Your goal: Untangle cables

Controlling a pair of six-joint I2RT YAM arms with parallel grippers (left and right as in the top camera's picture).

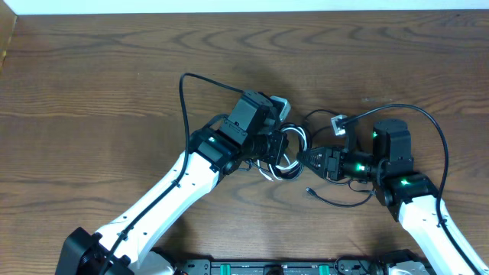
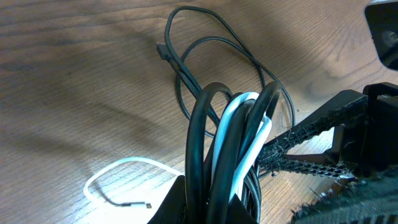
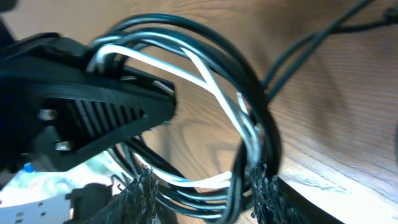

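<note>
While both arms crowd the same knot, risk no. 1 is a tug-of-war. The left gripper (image 1: 280,149) is clamped tight on the cables (image 2: 214,143), and the whole bunch sprouts from betw. its fingertips, black & white loops stacked together. The right gripper (image 1: 304,158) noses in from the opposite side with its jaws roughly halfway apart. Its fingers (image 3: 266,194) sit either side of several strands of that same bunch, w/ no pinch I can confirm.

If it closes on the lot & pulls, the bunch prob. cinches tighter against the left's clamp, not looser. It wants one strand only, imo.

Risk no. 2: the white cable (image 2: 233,121) is sandwiched betw. black loops right at the clamp. Catching it plus a black strand would drag both.

Risk no. 3: the two tools' fingertips are v. near each other across the bunch, so a small lunge could knock them together.

Loose ends matter too. A long loop of black cable (image 2: 211,37) trails out beyond the left's fingertips over the table (image 1: 114,76). The white cable's free end lies flat off to one side of that tool. A hard yank could haul a plug into the bunch & snag it.

Pose: the left arm is stretched long on a diagonal, tool aimed at the bunch. The right arm is folded at the elbow, tool low & roughly level, pointing straight at the left's fingertips.
</note>
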